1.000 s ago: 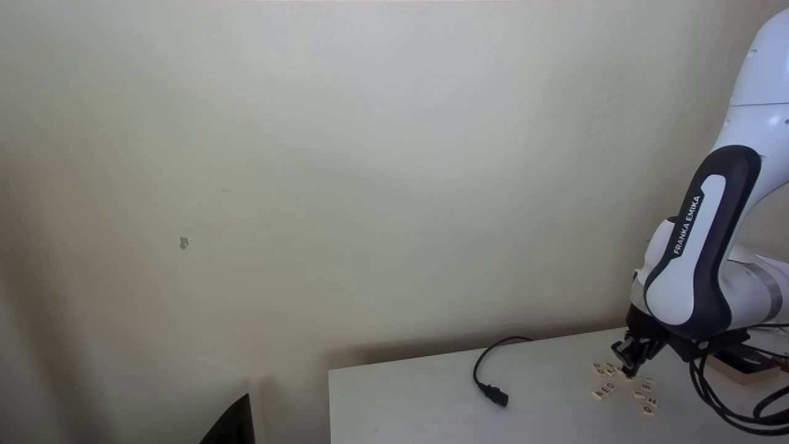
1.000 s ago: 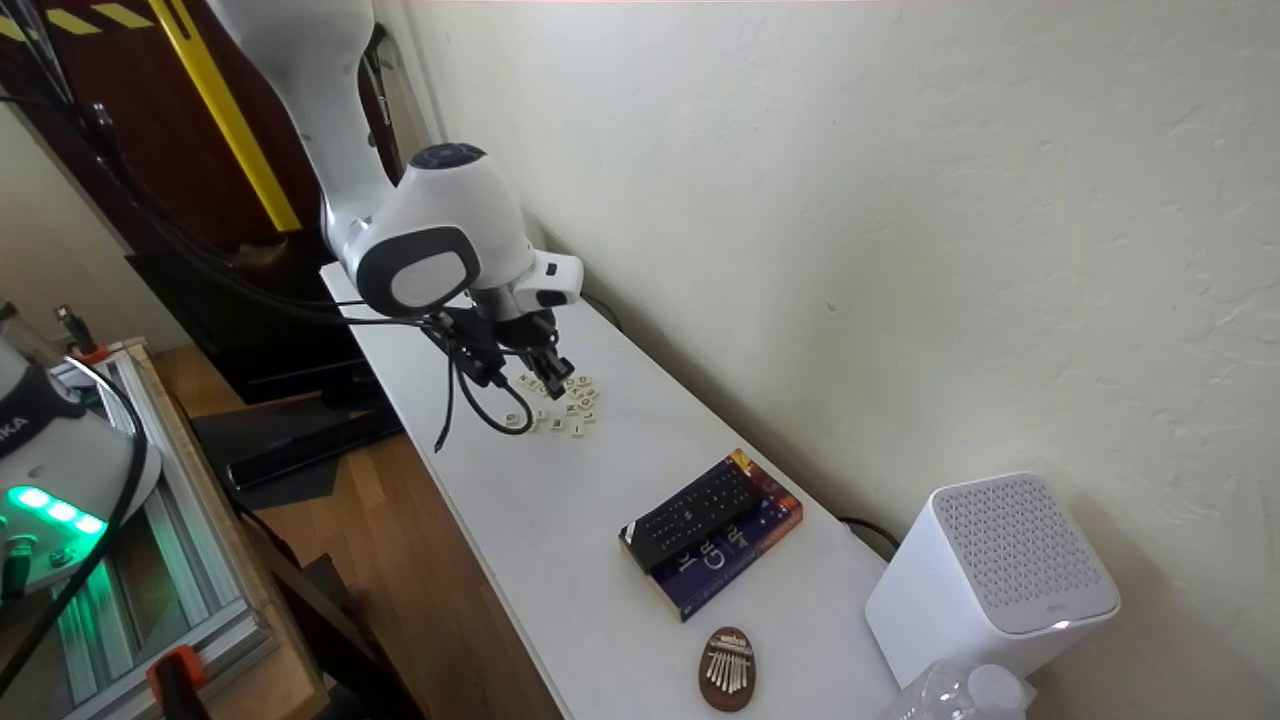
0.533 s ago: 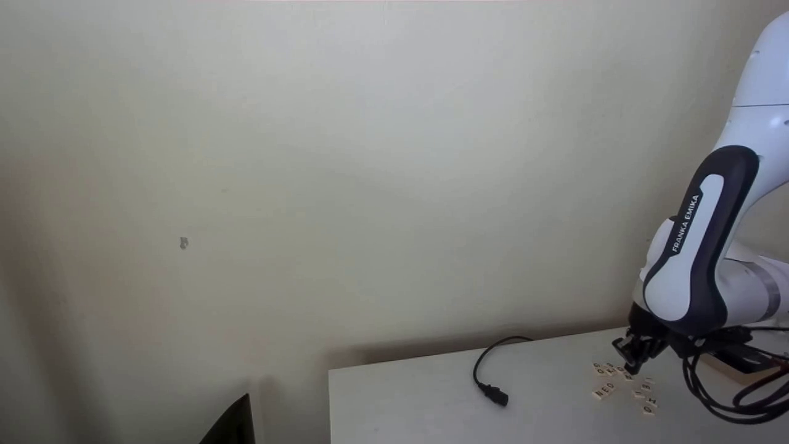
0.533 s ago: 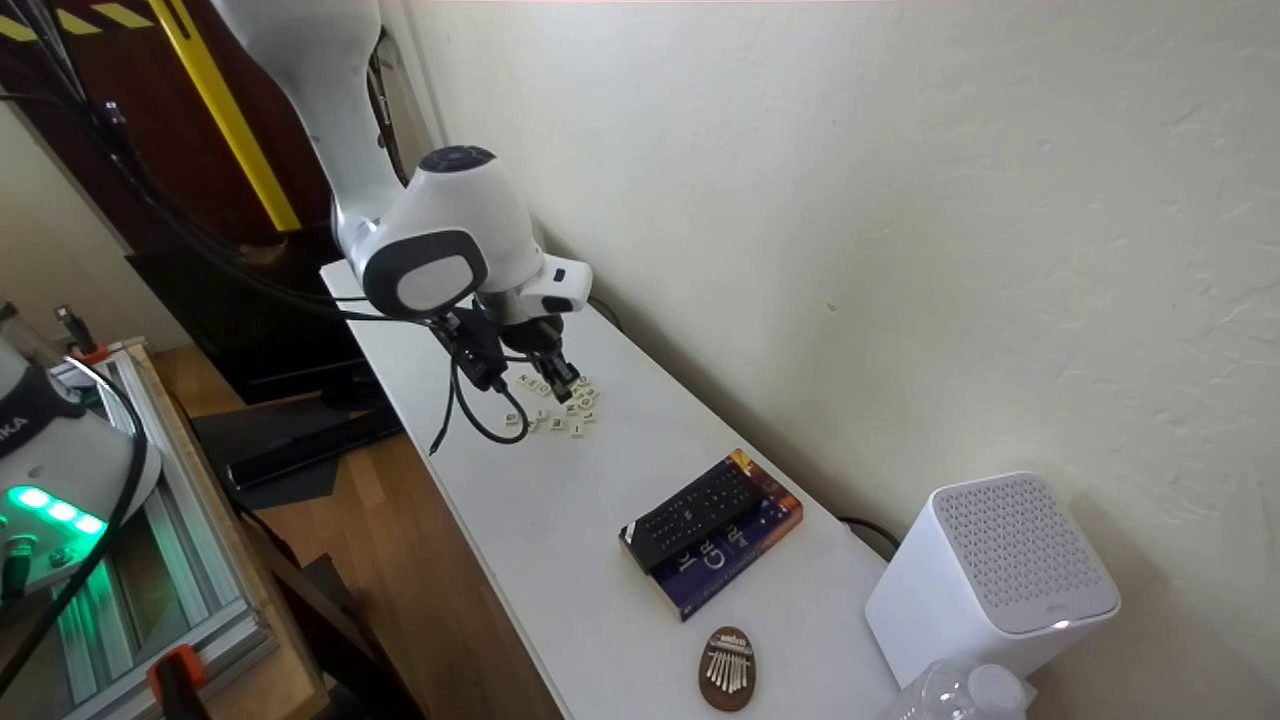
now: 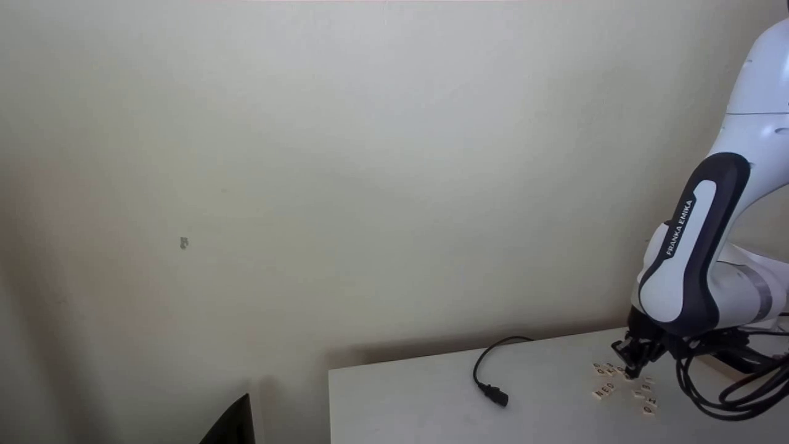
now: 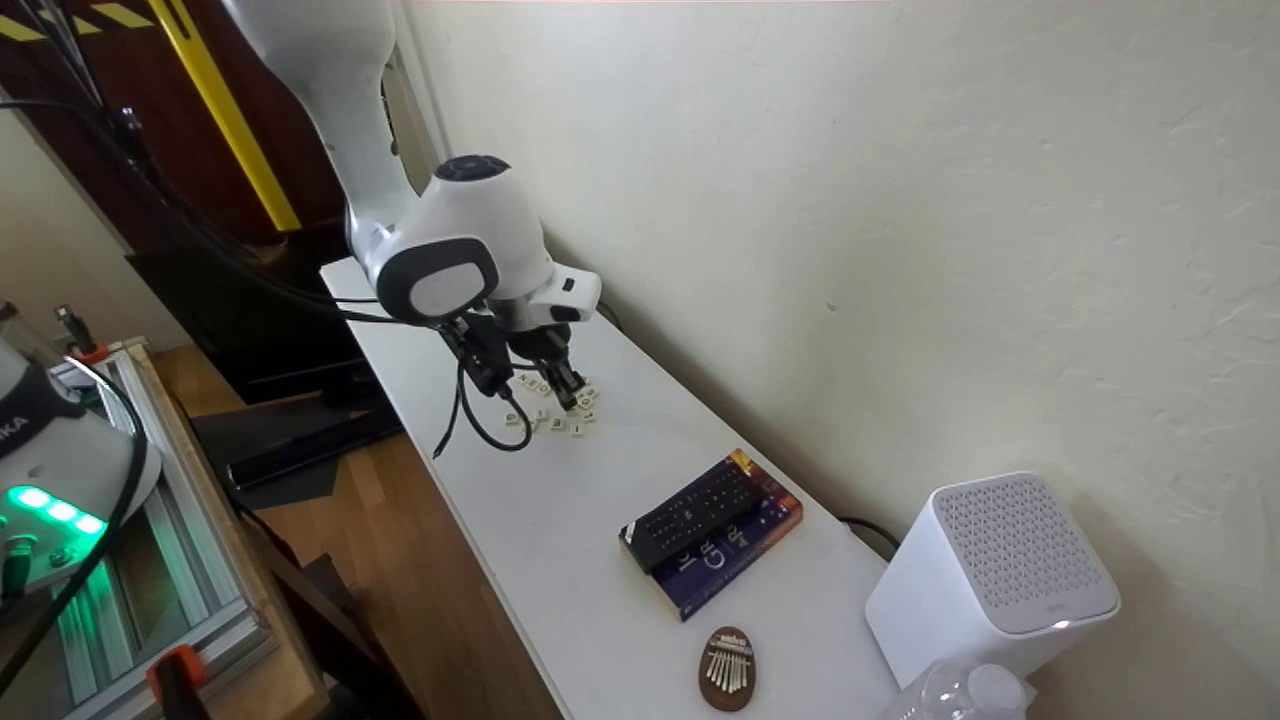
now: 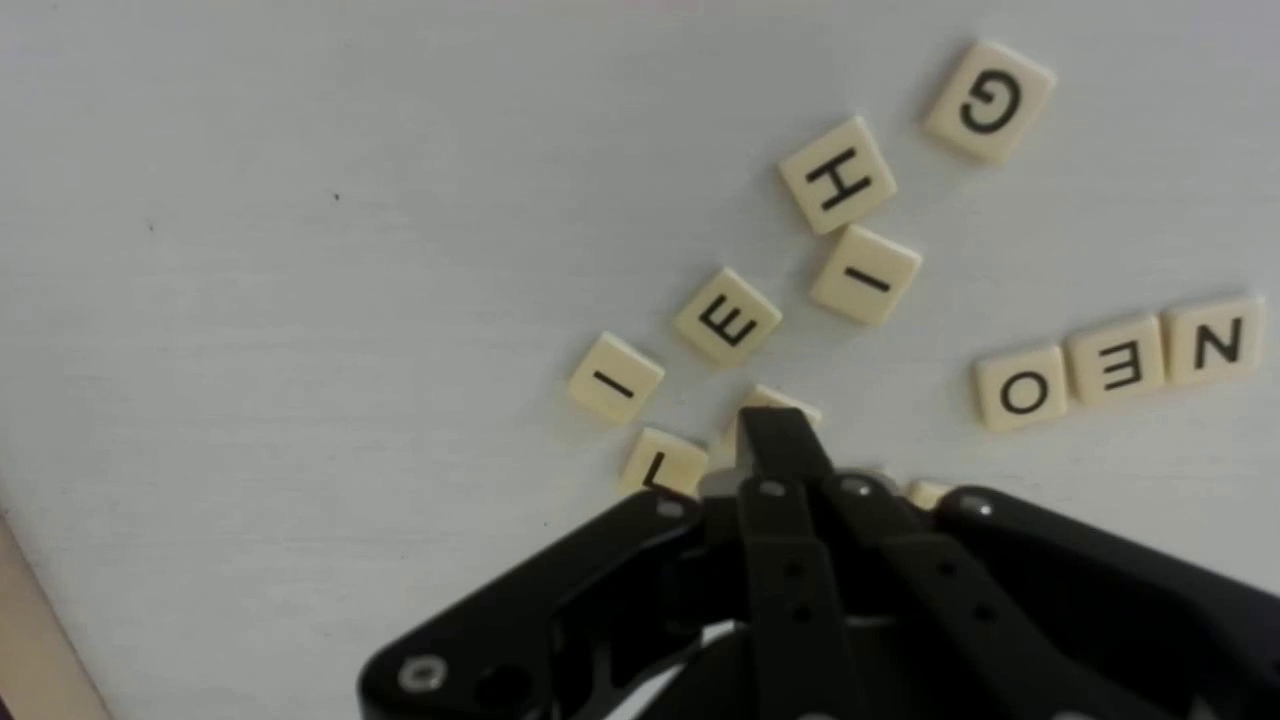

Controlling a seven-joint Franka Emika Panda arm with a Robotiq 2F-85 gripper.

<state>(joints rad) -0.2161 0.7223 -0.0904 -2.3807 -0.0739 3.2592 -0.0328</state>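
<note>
- I see small letter tiles (image 6: 557, 424) scattered flat on the white table (image 6: 600, 480), and the gripper (image 7: 805, 450) is low among them, its tips pointing down.
- Its fingers are clenched against each other; I notice no gap and no tile between them.
- Nearest to the tips is a partly hidden tile (image 7: 780, 399), whose letter I cannot read. Whether the fingers touch it or are only above it, I cannot tell.
- Just beside it is the L tile (image 7: 665, 462), partly covered in the wrist view; the E tile (image 7: 727, 317) is near, but apart.
- The row of O, E and N tiles (image 7: 1115, 360) lies more to the side, and the G tile (image 7: 990, 103) is well apart.
- Such a tile, I judge, is very light, stiff and not easily broken. Its smooth face is probably slippery, and a small push would slide it.
- The good hold is on two opposite side edges, close to the table, because the tile is thin; the lettered face gives nothing to pinch.
- In the tight row, I would choose the free edges, not the touching ones.
</note>
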